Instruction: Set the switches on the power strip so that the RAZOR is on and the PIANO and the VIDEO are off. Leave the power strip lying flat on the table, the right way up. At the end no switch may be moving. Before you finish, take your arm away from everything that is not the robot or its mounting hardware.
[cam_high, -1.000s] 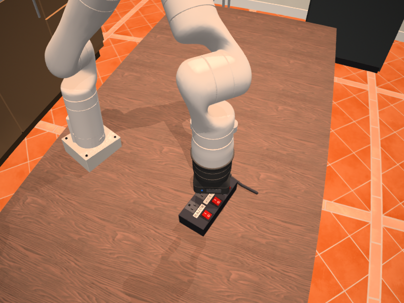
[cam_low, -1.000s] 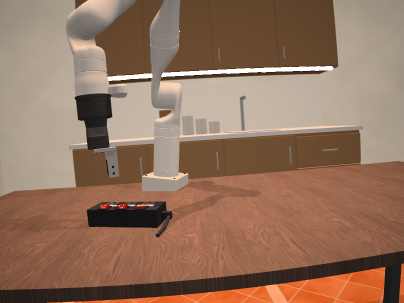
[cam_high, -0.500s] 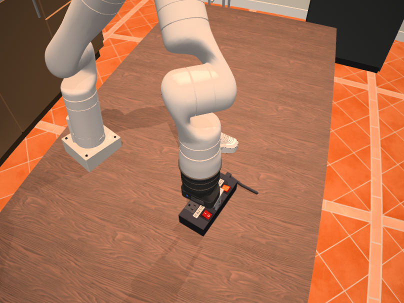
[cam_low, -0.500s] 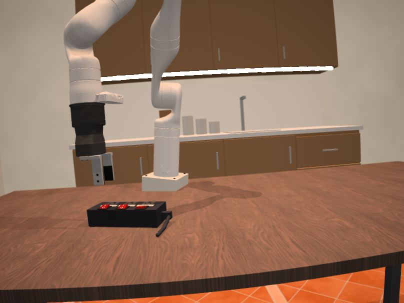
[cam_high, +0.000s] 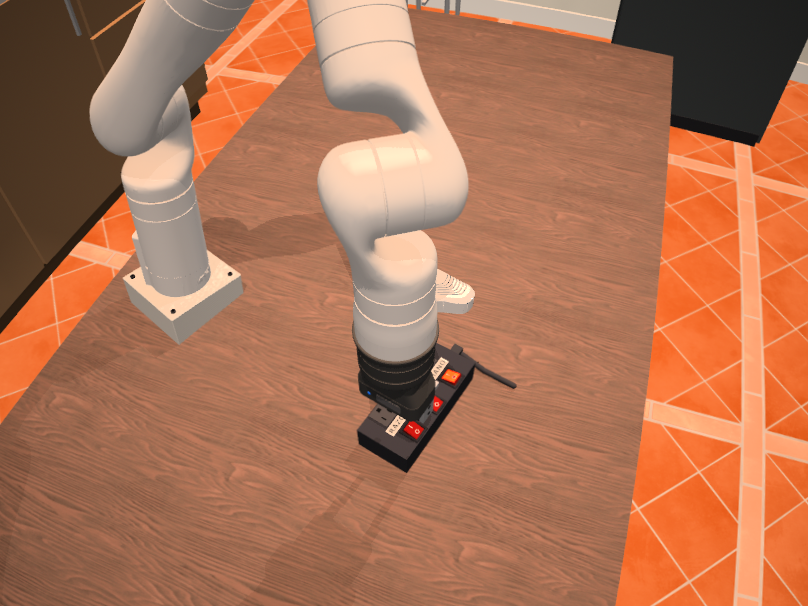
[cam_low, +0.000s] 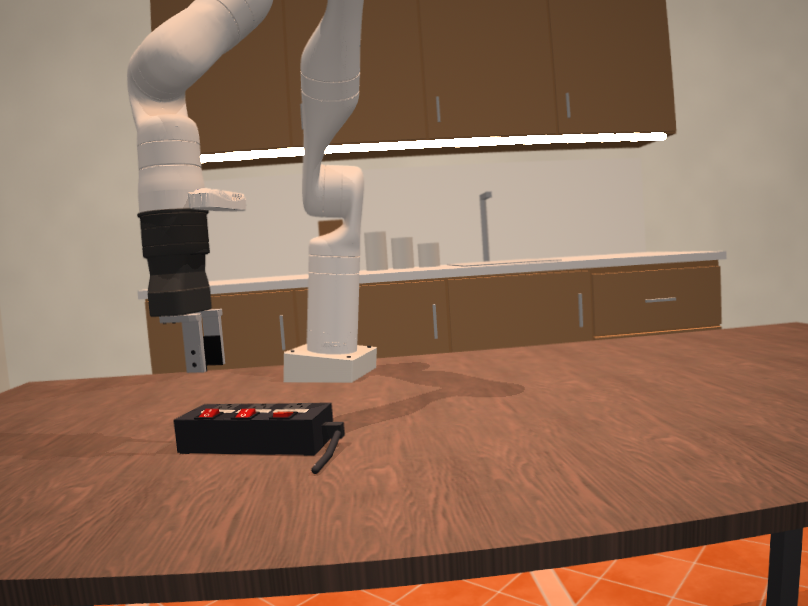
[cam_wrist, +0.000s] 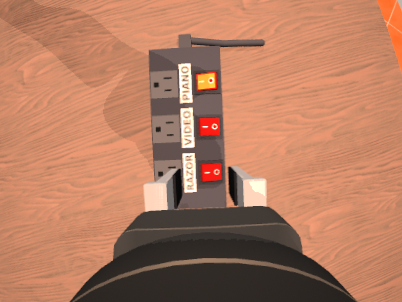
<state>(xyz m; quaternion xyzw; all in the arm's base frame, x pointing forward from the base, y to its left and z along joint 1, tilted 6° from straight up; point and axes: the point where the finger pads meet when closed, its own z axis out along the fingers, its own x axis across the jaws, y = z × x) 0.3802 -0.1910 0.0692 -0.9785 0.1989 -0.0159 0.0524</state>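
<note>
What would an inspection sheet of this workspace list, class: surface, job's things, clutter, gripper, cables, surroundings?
Surface: brown wooden table.
Job's things: black power strip lying flat, right way up; PIANO switch glows orange, VIDEO switch and RAZOR switch plain red.
Clutter: nothing seen.
Gripper: gripper above the strip's RAZOR end, partly open, holding nothing.
Cables: short black cord at the PIANO end.
Surroundings: kitchen counter, cabinets, orange tiled floor.
</note>
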